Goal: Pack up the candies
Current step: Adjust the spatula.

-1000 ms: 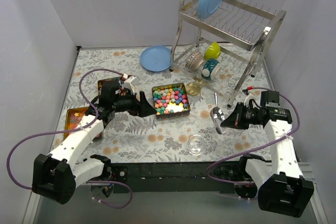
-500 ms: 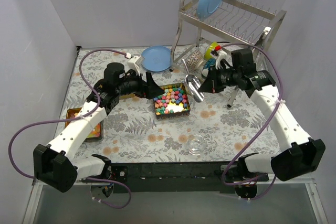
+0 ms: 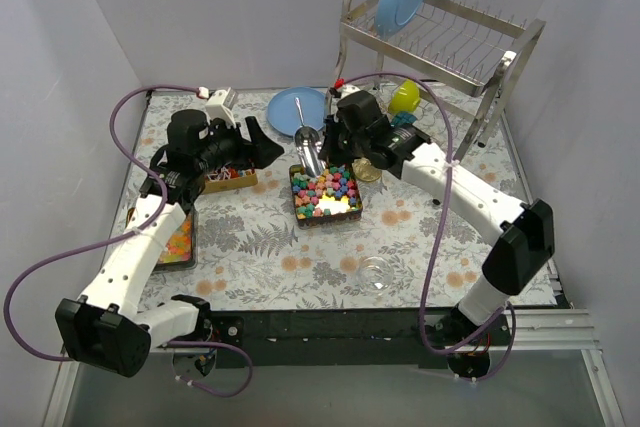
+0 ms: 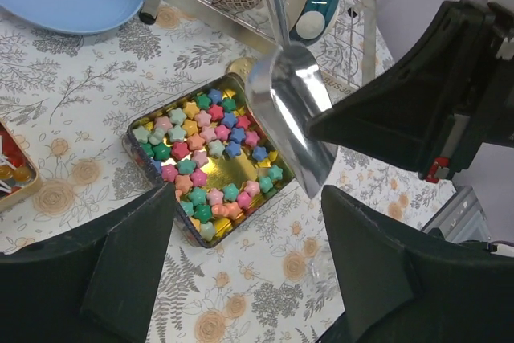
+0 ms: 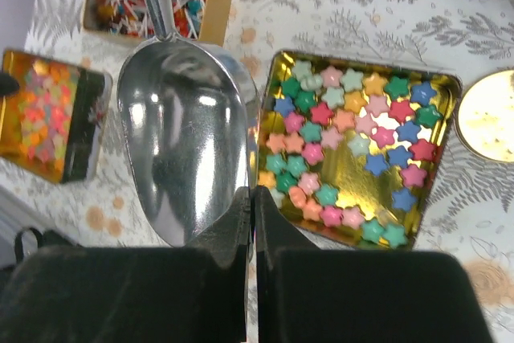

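Note:
The candies [image 3: 325,192] are small star-shaped sweets in mixed colours, lying in an open gold tin [image 3: 296,199] at the table's middle. They also show in the left wrist view [image 4: 207,158] and the right wrist view [image 5: 353,138]. My right gripper [image 3: 328,145] is shut on the rim of a shiny metal scoop [image 3: 309,154]. It holds the empty scoop [image 5: 181,150] high above the tin's far left edge. My left gripper [image 3: 267,144] is open and empty, hovering left of the tin, with the scoop [image 4: 293,114] ahead of its fingers [image 4: 136,255].
A small glass cup [image 3: 376,274] stands near the front edge. An orange-filled tin [image 3: 168,239] and a box of sticks [image 3: 226,176] are at the left. A blue plate [image 3: 285,112], a gold lid [image 3: 369,169] and a dish rack [image 3: 445,42] with cups are at the back.
My right arm has carried the scoop from the table's right side across to high above the tin's far left edge. My left arm has drawn back and to the left.

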You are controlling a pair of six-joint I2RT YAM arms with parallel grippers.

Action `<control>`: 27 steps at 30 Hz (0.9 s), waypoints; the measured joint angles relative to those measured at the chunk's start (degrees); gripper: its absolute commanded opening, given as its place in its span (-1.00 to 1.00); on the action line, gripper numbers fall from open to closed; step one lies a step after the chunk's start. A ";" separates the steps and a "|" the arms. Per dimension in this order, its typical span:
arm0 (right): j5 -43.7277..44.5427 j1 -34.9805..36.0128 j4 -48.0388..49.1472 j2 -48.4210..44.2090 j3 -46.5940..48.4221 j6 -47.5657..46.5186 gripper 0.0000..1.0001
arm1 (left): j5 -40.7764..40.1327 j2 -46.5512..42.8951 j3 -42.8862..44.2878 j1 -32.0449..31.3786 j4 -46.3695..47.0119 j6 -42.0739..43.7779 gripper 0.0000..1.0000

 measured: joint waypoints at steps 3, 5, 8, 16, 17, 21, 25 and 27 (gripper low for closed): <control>4.68 1.86 -0.26 4.98 6.54 3.85 -0.97 | 0.42 0.35 0.00 0.61 -0.24 0.42 0.40; 6.75 2.89 -0.39 7.69 10.49 5.79 -0.97 | 0.74 0.68 0.02 0.68 -0.15 0.42 0.39; 7.93 3.85 -0.31 10.71 14.51 8.35 -0.97 | 1.18 1.29 0.00 0.68 0.48 0.31 0.35; 7.61 4.98 -0.50 15.45 15.96 11.56 -0.97 | -4.20 2.99 -1.77 0.79 2.14 0.13 0.17; 7.32 5.01 -0.50 15.87 15.96 11.63 -0.97 | -4.83 3.56 -2.16 0.79 2.40 0.02 0.10; 6.23 5.27 -0.42 16.79 16.00 11.87 -0.97 | -6.51 5.92 -3.85 0.81 3.58 -0.72 -0.34; 6.56 5.62 -0.87 16.94 15.89 11.54 -0.97 | -6.88 7.41 -5.53 0.74 5.86 -1.38 -0.80; 6.84 5.73 -0.79 16.94 15.67 11.37 -0.97 | -6.27 7.56 -5.90 0.44 6.99 -1.53 -0.98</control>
